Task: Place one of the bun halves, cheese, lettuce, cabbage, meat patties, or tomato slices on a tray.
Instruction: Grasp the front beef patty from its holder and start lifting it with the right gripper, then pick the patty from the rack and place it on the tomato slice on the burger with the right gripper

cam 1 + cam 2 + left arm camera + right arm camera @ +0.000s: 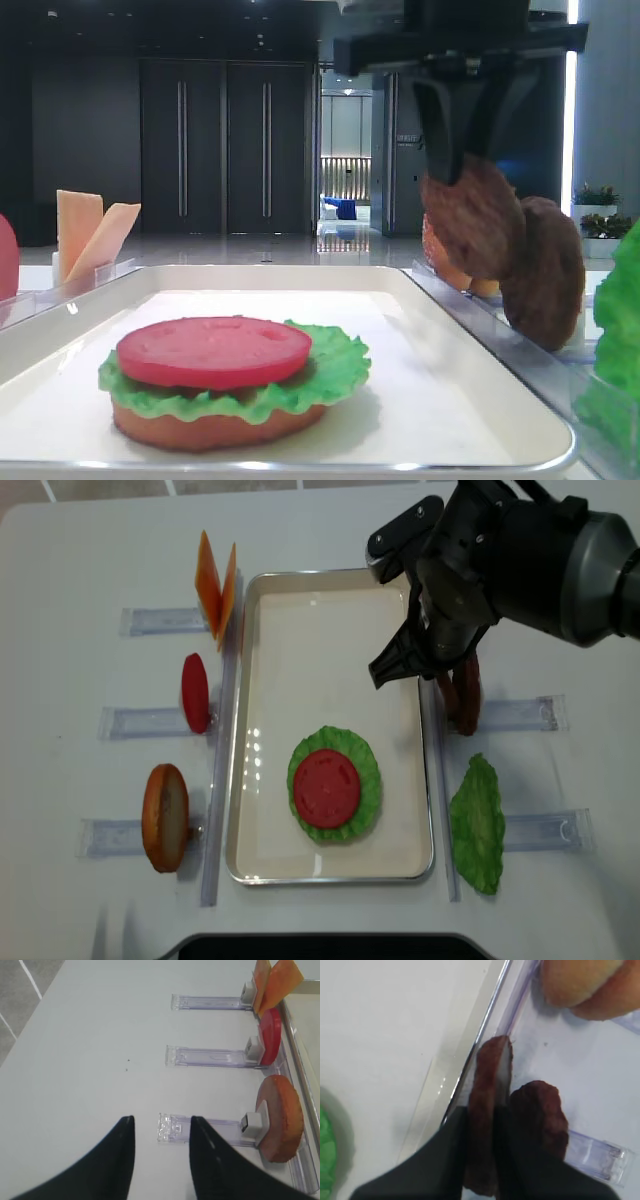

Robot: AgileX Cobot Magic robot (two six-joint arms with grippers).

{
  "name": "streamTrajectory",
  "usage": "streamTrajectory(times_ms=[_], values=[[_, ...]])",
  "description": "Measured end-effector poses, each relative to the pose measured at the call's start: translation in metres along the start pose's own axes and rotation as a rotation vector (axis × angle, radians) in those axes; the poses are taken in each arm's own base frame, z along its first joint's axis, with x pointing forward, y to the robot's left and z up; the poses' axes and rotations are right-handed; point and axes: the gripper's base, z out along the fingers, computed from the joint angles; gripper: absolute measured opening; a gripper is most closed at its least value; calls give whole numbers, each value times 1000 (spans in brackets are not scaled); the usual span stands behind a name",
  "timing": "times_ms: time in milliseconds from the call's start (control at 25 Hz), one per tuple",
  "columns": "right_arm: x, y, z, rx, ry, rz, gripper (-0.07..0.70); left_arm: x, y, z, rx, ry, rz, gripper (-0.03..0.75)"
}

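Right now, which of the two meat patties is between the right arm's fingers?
The patty nearer the tray: the left one in the right wrist view, pinched by the dark fingers. The other patty stands free beside it.

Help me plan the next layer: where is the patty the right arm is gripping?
In the overhead view, the gripped patty is held in the air just right of the tray, beside the second patty in the clear rack, above the spare lettuce.

- Meat patties (475, 215): two dark brown discs upright beyond the tray's (330, 875) right rim.
- On the tray near its front edge: bun half (215, 425), frilly green lettuce (335, 375), tomato slice (213, 350) stacked.
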Motion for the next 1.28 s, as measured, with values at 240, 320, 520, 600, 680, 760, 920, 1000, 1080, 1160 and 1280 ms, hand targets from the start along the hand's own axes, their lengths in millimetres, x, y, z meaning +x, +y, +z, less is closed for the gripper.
streamTrajectory(times_ms=[240, 320, 520, 600, 680, 760, 920, 1000, 1080, 1160, 1280], values=[[7, 4, -51, -44, -97, -6, 118, 0, 0, 0, 0, 0, 1, 282], [11, 6, -66, -64, -121, -2, 118, 0, 0, 0, 0, 0, 3, 282], [29, 8, -103, -97, -136, 13, 118, 0, 0, 0, 0, 0, 3, 282], [38, 7, -117, -113, -136, 25, 118, 0, 0, 0, 0, 0, 3, 282], [47, 4, -132, -139, -148, 45, 118, 0, 0, 0, 0, 0, 3, 282], [55, -1, -145, -155, -155, 60, 118, 0, 0, 0, 0, 0, 3, 282], [69, -12, -165, -180, -168, 87, 118, 0, 0, 0, 0, 0, 3, 282], [74, -14, -173, -205, -181, 90, 116, 0, 0, 0, 0, 0, 3, 282], [79, -15, -179, -245, -183, 84, 116, 0, 0, 0, 0, 0, 3, 282], [82, -13, -183, -288, -175, 74, 115, 0, 0, 0, 0, 0, 3, 282], [89, -7, -176, -340, -120, 53, 115, 0, 0, 0, 0, 0, 3, 282]])
